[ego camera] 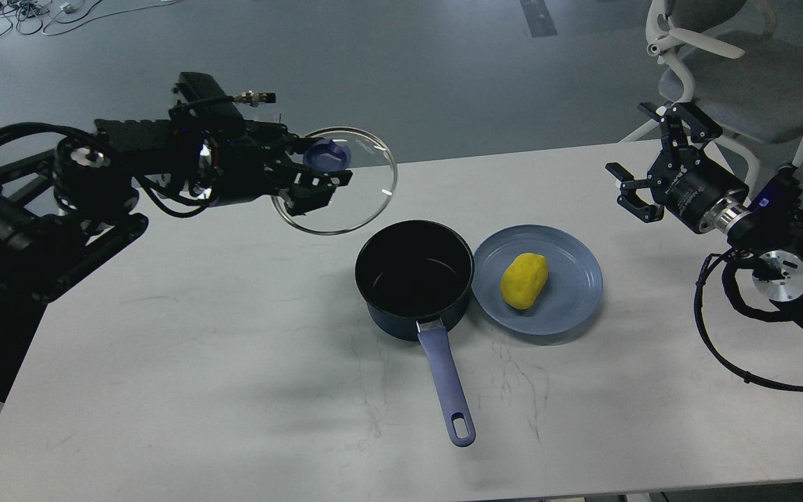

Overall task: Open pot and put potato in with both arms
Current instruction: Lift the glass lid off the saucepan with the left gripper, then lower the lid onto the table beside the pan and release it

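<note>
Left pincer (318,183) pinching the blue knob of a round clear glass lid (366,192), held tilted in the air above the white surface (199,362), up-left of the pot. Small dark navy saucepan (415,279) uncovered, black inside, periwinkle handle pointing toward the near edge. Smooth yellow oval potato (524,280) lying on a flat blue-grey plate (576,286), just right of the pot, rims touching. Right pincer (642,164) spread, holding nothing, above the surface's right end. Grey chair (729,77) behind.
</note>
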Controlling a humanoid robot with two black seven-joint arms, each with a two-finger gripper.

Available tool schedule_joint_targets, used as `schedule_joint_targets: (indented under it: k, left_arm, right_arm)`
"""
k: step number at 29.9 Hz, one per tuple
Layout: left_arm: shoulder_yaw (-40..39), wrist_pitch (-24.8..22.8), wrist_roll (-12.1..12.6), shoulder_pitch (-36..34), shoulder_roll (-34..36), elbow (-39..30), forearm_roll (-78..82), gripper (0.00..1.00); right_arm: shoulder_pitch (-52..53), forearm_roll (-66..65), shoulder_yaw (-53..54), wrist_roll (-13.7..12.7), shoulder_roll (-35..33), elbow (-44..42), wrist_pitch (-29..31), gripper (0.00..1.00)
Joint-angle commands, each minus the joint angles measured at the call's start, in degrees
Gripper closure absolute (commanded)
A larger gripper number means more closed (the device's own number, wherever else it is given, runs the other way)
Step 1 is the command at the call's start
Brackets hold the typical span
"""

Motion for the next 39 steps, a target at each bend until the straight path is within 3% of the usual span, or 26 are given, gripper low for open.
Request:
schedule_joint_targets:
  k: [1, 8, 12, 25, 39]
  left_arm:
    - [1.85, 3.87, -0.04, 3.27, 7.98, -0.86, -0.49, 0.7]
    - [2.66, 12.4, -0.04, 14.61, 16.6, -1.64, -1.81, 0.69]
    - [2.57, 13.99, -0.04, 17.44, 17.23, -2.0, -3.3, 0.68]
    - [0.29, 16.28, -0.04, 26.67, 10.3, 2.3, -4.27, 0.67]
    - [-0.33, 18.3, -0.04, 28.96, 5.28, 8.28, -4.27, 0.59]
  right_arm:
    - [0.01, 0.01, 0.01, 0.01, 0.01, 0.04, -0.35, 0.0]
    - [0.09, 0.01, 0.01, 0.01, 0.01, 0.04, -0.44, 0.0]
    - [0.18, 0.01, 0.01, 0.01, 0.01, -0.05, -0.44, 0.0]
    - [0.18, 0.01, 0.01, 0.01, 0.01, -0.13, -0.53, 0.0]
    - [0.18, 0.01, -0.17, 0.01, 0.01, -0.13, -1.23, 0.0]
